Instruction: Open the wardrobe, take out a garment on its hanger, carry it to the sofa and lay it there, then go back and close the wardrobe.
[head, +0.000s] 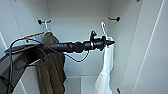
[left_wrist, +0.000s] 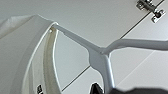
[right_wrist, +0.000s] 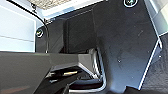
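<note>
Inside the open wardrobe (head: 150, 50), my left tool (head: 111, 42) reaches the T-shirt's (head: 106, 70) hanger (head: 103, 27); grip unclear.

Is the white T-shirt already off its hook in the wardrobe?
Yes, the hanger carrying the white T-shirt is off the wardrobe's right side hook.

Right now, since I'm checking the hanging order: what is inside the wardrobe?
Inside the wardrobe, an olive-brown coat hangs at the left and the white T-shirt on its hanger at the right. The left gripper covers the hanger's shoulder.
</note>
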